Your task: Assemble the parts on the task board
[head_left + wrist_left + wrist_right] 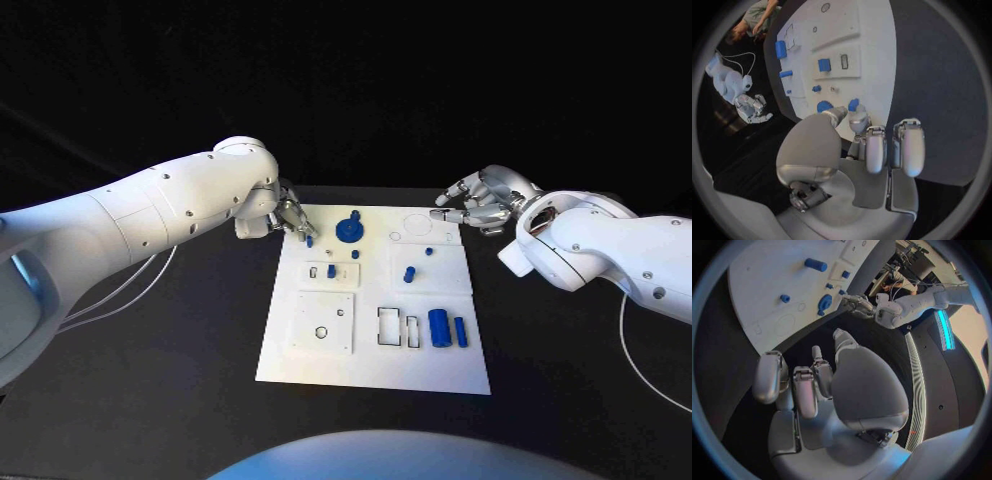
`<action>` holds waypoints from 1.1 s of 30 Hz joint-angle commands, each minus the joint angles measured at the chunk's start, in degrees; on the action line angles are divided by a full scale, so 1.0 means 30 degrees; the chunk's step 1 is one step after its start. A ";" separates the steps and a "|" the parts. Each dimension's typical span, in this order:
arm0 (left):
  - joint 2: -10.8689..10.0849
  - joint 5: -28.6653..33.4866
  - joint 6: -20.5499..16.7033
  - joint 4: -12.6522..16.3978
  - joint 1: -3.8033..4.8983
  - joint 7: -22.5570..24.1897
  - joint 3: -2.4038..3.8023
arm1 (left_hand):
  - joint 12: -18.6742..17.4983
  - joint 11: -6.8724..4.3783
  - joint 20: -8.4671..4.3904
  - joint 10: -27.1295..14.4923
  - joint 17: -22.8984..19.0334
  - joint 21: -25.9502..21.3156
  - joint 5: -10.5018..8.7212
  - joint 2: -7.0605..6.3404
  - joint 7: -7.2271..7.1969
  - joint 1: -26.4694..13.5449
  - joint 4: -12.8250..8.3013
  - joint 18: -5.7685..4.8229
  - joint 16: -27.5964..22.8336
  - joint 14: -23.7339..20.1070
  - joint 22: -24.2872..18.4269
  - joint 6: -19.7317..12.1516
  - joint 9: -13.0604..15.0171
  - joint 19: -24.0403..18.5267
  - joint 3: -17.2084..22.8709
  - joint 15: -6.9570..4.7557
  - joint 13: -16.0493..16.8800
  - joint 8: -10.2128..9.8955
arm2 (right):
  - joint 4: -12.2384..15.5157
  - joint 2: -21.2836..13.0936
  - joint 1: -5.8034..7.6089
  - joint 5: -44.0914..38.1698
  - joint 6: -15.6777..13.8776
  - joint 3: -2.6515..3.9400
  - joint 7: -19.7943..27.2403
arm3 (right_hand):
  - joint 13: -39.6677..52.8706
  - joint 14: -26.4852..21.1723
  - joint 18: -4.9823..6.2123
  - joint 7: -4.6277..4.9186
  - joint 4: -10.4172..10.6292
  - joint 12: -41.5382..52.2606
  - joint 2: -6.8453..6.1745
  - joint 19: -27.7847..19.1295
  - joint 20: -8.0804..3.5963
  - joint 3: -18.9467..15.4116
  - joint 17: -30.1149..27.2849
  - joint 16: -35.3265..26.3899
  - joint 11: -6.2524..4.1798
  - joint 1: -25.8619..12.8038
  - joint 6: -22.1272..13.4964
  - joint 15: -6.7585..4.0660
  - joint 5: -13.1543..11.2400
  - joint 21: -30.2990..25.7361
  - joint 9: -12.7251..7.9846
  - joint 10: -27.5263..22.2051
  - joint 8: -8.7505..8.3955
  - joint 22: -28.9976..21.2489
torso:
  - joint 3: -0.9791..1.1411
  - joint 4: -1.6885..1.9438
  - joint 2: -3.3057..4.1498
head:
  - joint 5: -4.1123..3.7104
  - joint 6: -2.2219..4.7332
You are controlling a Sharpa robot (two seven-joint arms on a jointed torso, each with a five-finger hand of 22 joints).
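Head view: left hand (289, 218) hovers over a small blue peg (309, 240) at the task board's (375, 375) far-left corner.

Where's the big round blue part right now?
In the head view the round blue part sits at the far end of the task board, left of centre, just right of the left hand, which hovers over a small blue peg.
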 commanded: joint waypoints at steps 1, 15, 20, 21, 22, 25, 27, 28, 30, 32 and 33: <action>0.0050 0.0188 0.0341 0.0017 0.0000 0.0254 0.0005 | 0.0065 -0.0156 -0.0080 -0.0014 0.5032 -0.0033 -0.0131 -0.0018 -0.0009 0.0248 0.0016 -0.0116 0.0121 0.1953 0.3283 0.0178 0.0036 0.0605 0.0180 -0.0128 -0.0013 0.0171 | -0.0004 0.0024 -0.0010 -0.0203 0.0054 0.0000 0.0021 | 0.0542 0.1602 0.0191 -0.0005 -0.0011 -0.0080 0.0033 -0.0158 -0.0006 0.0085 0.3408 -0.0113 -0.0002 -0.0223 -0.0065 -0.0154 0.0010 -0.0106 0.0019 -0.0078 0.0064 0.0635 | -0.0003 -0.0002 0.0009 | 0.0001 -0.0008; 0.0074 0.0192 0.0392 -0.0107 0.0000 0.0268 0.0005 | 0.0087 -0.0169 -0.0090 0.0007 0.5032 -0.0015 -0.0183 -0.0028 -0.0020 0.0269 0.0039 -0.0122 0.0121 0.1953 0.3304 0.0226 0.0053 0.0621 0.0233 -0.0138 0.0009 0.0239 | -0.0009 0.0036 -0.0012 -0.0203 0.0040 0.0000 0.0038 | 0.0557 0.1600 0.0189 -0.0006 -0.0012 -0.0066 0.0046 -0.0150 -0.0007 0.0104 0.3398 -0.0118 -0.0003 -0.0225 -0.0069 -0.0155 0.0039 -0.0101 0.0026 -0.0067 0.0075 0.0642 | 0.0013 -0.0014 0.0011 | 0.0008 -0.0060; 0.0124 0.0192 0.0492 -0.0215 -0.0002 0.0255 0.0005 | 0.0092 -0.0173 -0.0093 0.0012 0.5032 -0.0019 -0.0202 -0.0028 -0.0026 0.0277 0.0046 -0.0121 0.0121 0.1953 0.3303 0.0241 0.0059 0.0619 0.0252 -0.0141 0.0012 0.0262 | -0.0008 0.0034 -0.0012 -0.0203 0.0045 0.0000 0.0042 | 0.0557 0.1600 0.0189 -0.0006 -0.0012 -0.0066 0.0046 -0.0150 -0.0007 0.0104 0.3398 -0.0118 -0.0003 -0.0225 -0.0069 -0.0155 0.0039 -0.0101 0.0026 -0.0067 0.0075 0.0642 | 0.0004 -0.0015 0.0000 | -0.0002 -0.0058; 0.0135 0.0192 0.0520 -0.0241 -0.0003 0.0253 0.0005 | 0.0092 -0.0173 -0.0093 0.0012 0.5032 -0.0019 -0.0202 -0.0028 -0.0026 0.0277 0.0046 -0.0121 0.0121 0.1953 0.3303 0.0241 0.0059 0.0619 0.0252 -0.0141 0.0012 0.0262 | -0.0008 0.0033 -0.0012 -0.0203 0.0045 0.0000 0.0043 | 0.0557 0.1600 0.0189 -0.0006 -0.0012 -0.0066 0.0046 -0.0150 -0.0007 0.0104 0.3398 -0.0118 -0.0003 -0.0225 -0.0069 -0.0155 0.0039 -0.0101 0.0026 -0.0067 0.0075 0.0642 | 0.0007 -0.0015 0.0000 | -0.0002 -0.0058; 0.0144 0.0193 0.0541 -0.0261 -0.0004 0.0252 0.0005 | 0.0092 -0.0173 -0.0093 0.0012 0.5032 -0.0019 -0.0202 -0.0028 -0.0026 0.0277 0.0046 -0.0121 0.0121 0.1953 0.3303 0.0241 0.0059 0.0619 0.0252 -0.0141 0.0012 0.0262 | -0.0008 0.0032 -0.0012 -0.0203 0.0045 0.0000 0.0043 | 0.0557 0.1600 0.0189 -0.0006 -0.0012 -0.0066 0.0046 -0.0150 -0.0007 0.0104 0.3398 -0.0118 -0.0003 -0.0225 -0.0069 -0.0155 0.0039 -0.0101 0.0026 -0.0067 0.0075 0.0642 | 0.0006 -0.0010 0.0000 | 0.0002 -0.0067; 0.0168 0.0197 0.0593 -0.0316 -0.0010 0.0245 0.0004 | 0.0092 -0.0173 -0.0093 0.0012 0.5032 -0.0019 -0.0202 -0.0028 -0.0026 0.0277 0.0046 -0.0121 0.0121 0.1953 0.3303 0.0241 0.0059 0.0619 0.0252 -0.0141 0.0012 0.0262 | -0.0008 0.0033 -0.0012 -0.0203 0.0048 0.0000 0.0046 | 0.0557 0.1600 0.0189 -0.0006 -0.0012 -0.0066 0.0046 -0.0150 -0.0007 0.0104 0.3398 -0.0118 -0.0003 -0.0225 -0.0069 -0.0155 0.0039 -0.0101 0.0026 -0.0067 0.0075 0.0642 | 0.0005 0.0001 0.0004 | -0.0004 -0.0067; 0.0190 0.0201 0.0636 -0.0363 -0.0022 0.0241 0.0004 | 0.0104 -0.0176 -0.0096 0.0023 0.5032 -0.0004 -0.0220 -0.0028 -0.0030 0.0277 0.0059 -0.0126 0.0121 0.1953 0.3318 0.0253 0.0062 0.0631 0.0268 -0.0144 0.0025 0.0281 | -0.0010 0.0034 -0.0012 -0.0203 0.0052 0.0000 0.0050 | 0.0557 0.1600 0.0189 -0.0006 -0.0012 -0.0066 0.0046 -0.0150 -0.0007 0.0104 0.3398 -0.0118 -0.0003 -0.0225 -0.0069 -0.0155 0.0039 -0.0101 0.0026 -0.0067 0.0075 0.0642 | 0.0005 0.0006 0.0004 | -0.0010 -0.0071; 0.0200 0.0203 0.0654 -0.0384 -0.0028 0.0242 0.0004 | 0.0104 -0.0176 -0.0096 0.0023 0.5032 -0.0004 -0.0220 -0.0028 -0.0030 0.0277 0.0059 -0.0126 0.0121 0.1953 0.3318 0.0253 0.0062 0.0631 0.0268 -0.0144 0.0025 0.0281 | -0.0011 0.0036 -0.0012 -0.0203 0.0054 0.0000 0.0052 | 0.0557 0.1600 0.0189 -0.0006 -0.0012 -0.0066 0.0046 -0.0150 -0.0007 0.0104 0.3398 -0.0118 -0.0003 -0.0225 -0.0069 -0.0155 0.0039 -0.0101 0.0026 -0.0067 0.0075 0.0642 | 0.0005 0.0002 0.0003 | -0.0008 -0.0067; 0.0218 0.0208 0.0672 -0.0420 -0.0042 0.0248 0.0003 | 0.0104 -0.0176 -0.0096 0.0023 0.5032 -0.0004 -0.0220 -0.0028 -0.0030 0.0277 0.0059 -0.0126 0.0121 0.1953 0.3318 0.0253 0.0062 0.0631 0.0268 -0.0144 0.0025 0.0281 | -0.0011 0.0037 -0.0012 -0.0203 0.0055 0.0000 0.0054 | 0.0557 0.1600 0.0189 -0.0006 -0.0012 -0.0066 0.0046 -0.0150 -0.0007 0.0104 0.3398 -0.0118 -0.0003 -0.0225 -0.0069 -0.0155 0.0039 -0.0101 0.0026 -0.0067 0.0075 0.0642 | 0.0003 -0.0007 0.0005 | -0.0001 -0.0059; 0.0233 0.0214 0.0686 -0.0447 -0.0053 0.0254 0.0002 | 0.0104 -0.0176 -0.0096 0.0023 0.5032 -0.0004 -0.0220 -0.0028 -0.0030 0.0277 0.0059 -0.0126 0.0121 0.1953 0.3318 0.0253 0.0062 0.0631 0.0268 -0.0144 0.0025 0.0281 | -0.0012 0.0038 -0.0012 -0.0203 0.0055 0.0000 0.0056 | 0.0557 0.1600 0.0189 -0.0006 -0.0012 -0.0066 0.0046 -0.0150 -0.0007 0.0104 0.3398 -0.0118 -0.0003 -0.0225 -0.0069 -0.0155 0.0039 -0.0101 0.0026 -0.0067 0.0075 0.0642 | -0.0001 -0.0012 0.0008 | 0.0000 -0.0058; 0.0240 0.0218 0.0690 -0.0461 -0.0060 0.0257 0.0002 | 0.0104 -0.0176 -0.0096 0.0023 0.5032 -0.0004 -0.0220 -0.0028 -0.0030 0.0277 0.0059 -0.0126 0.0121 0.1953 0.3318 0.0253 0.0062 0.0631 0.0268 -0.0144 0.0025 0.0281 | -0.0012 0.0039 -0.0013 -0.0203 0.0055 0.0000 0.0057 | 0.0557 0.1600 0.0189 -0.0006 -0.0012 -0.0066 0.0046 -0.0150 -0.0007 0.0104 0.3398 -0.0118 -0.0003 -0.0225 -0.0069 -0.0155 0.0039 -0.0101 0.0026 -0.0067 0.0075 0.0642 | -0.0002 -0.0012 0.0010 | -0.0003 -0.0066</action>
